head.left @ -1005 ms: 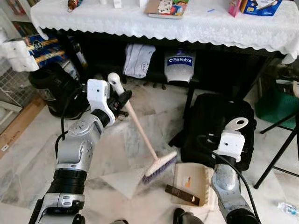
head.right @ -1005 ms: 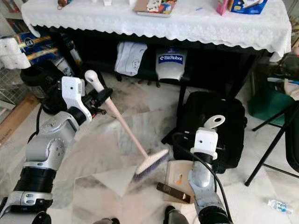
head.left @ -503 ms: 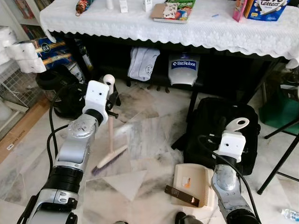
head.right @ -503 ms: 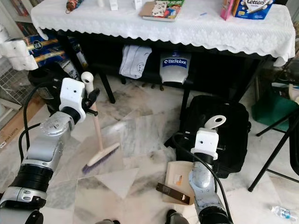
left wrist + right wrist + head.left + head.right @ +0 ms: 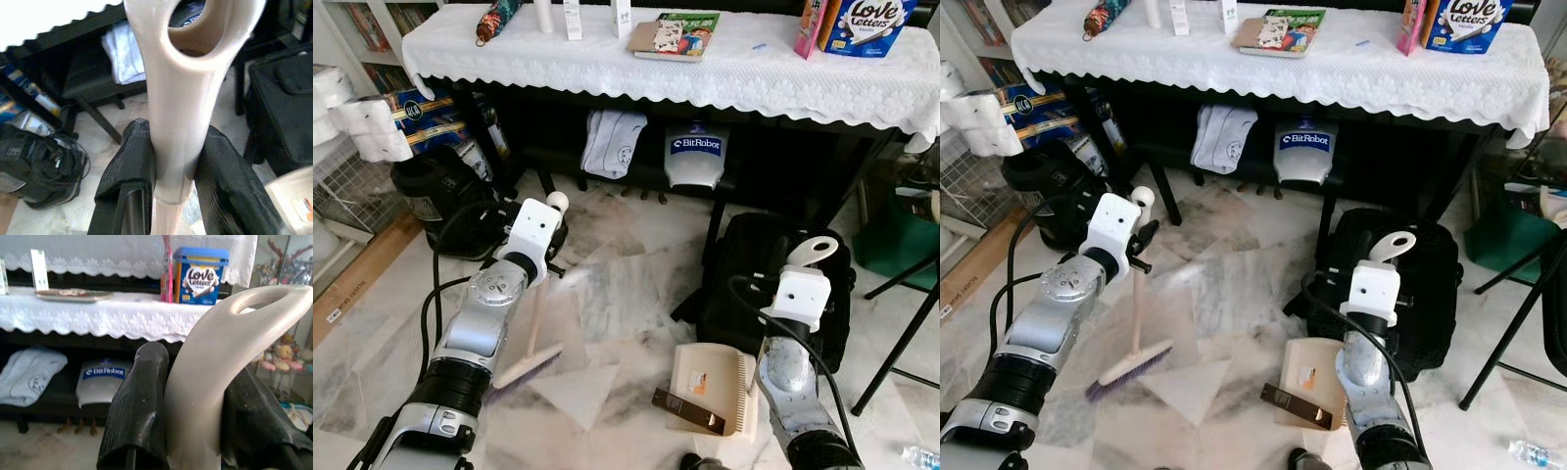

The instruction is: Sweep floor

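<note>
My left gripper (image 5: 172, 171) is shut on the pale pink broom handle (image 5: 176, 127) just below its looped end. The broom (image 5: 537, 313) stands almost upright at my left, its purple-bristled head (image 5: 526, 368) resting on the marble floor. My right gripper (image 5: 195, 401) is shut on the cream dustpan handle (image 5: 215, 362). The dustpan (image 5: 713, 384) sits flat on the floor at my right, with a dark brown bar (image 5: 687, 411) lying across its front lip. Brush head and dustpan are well apart.
A table with a white lace cloth (image 5: 705, 73) stands ahead, with bags (image 5: 693, 157) beneath it. A black backpack (image 5: 759, 264) lies behind the dustpan. Black gear with cables (image 5: 435, 196) sits left. Chair legs (image 5: 901, 323) and a plastic bottle (image 5: 920, 456) are at the right.
The broom swung from beside the dustpan over to my left, and its handle went from slanted to nearly upright. The camera tilted up a little. The dustpan stayed put.
</note>
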`<state>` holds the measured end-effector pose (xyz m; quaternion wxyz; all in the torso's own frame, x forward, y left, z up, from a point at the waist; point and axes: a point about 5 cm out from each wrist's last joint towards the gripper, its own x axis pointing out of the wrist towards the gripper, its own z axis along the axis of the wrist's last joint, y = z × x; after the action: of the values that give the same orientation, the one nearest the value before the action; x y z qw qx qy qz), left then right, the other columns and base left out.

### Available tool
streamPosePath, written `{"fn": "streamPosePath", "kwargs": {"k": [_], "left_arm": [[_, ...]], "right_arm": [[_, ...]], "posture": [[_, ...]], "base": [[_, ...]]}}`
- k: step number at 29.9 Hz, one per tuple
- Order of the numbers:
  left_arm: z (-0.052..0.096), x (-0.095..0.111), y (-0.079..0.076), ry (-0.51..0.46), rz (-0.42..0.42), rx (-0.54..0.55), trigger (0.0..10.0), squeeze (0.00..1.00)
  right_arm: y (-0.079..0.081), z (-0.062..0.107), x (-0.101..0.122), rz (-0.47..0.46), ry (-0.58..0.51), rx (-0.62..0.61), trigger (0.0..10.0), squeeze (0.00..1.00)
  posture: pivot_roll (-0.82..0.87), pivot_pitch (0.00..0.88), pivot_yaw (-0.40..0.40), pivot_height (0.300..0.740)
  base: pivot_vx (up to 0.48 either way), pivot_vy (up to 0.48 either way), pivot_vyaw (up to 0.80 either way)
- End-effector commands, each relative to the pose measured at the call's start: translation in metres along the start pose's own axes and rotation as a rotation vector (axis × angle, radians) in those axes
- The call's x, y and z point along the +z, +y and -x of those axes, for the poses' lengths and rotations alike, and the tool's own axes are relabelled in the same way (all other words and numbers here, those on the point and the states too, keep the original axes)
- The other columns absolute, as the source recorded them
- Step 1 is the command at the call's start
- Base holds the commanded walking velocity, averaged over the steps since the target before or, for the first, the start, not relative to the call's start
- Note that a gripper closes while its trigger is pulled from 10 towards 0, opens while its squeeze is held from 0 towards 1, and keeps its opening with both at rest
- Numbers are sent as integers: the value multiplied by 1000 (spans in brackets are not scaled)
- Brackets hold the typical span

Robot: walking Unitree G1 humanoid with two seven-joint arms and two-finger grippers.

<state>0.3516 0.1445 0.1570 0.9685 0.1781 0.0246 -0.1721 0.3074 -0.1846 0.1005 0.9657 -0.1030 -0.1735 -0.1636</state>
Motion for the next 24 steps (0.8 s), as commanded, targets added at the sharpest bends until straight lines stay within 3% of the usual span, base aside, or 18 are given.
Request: {"fn": "streamPosePath", "kwargs": {"k": [1, 7, 10, 13, 15, 24], "left_arm": [[1, 2, 0, 10, -19, -33, 10000, 0], [1, 6, -11, 16, 106, -103, 10000, 0], [2, 12, -20, 30, 178, -203, 10000, 0], [2, 16, -22, 14, 213, -220, 10000, 0], [0, 22, -25, -9, 281, -227, 10000, 0], [2, 32, -30, -30, 355, -248, 10000, 0]], "right_arm": [[2, -11, 17, -33, -93, -4, 10000, 0], [2, -15, 20, -35, -102, -5, 10000, 0], [1, -17, 21, -32, -106, -7, 10000, 0], [0, -17, 20, -31, -106, -8, 10000, 0], [0, -18, 21, -31, -107, -10, 10000, 0], [1, -18, 21, -31, -104, -3, 10000, 0]], "posture": [[65, 61, 68, 740], [67, 65, 64, 740], [69, 65, 62, 740], [70, 63, 62, 740], [66, 64, 62, 740], [70, 69, 57, 740]], "base": [[0, 0, 0], [0, 0, 0], [0, 0, 0], [0, 0, 0], [0, 0, 0], [0, 0, 0]]}}
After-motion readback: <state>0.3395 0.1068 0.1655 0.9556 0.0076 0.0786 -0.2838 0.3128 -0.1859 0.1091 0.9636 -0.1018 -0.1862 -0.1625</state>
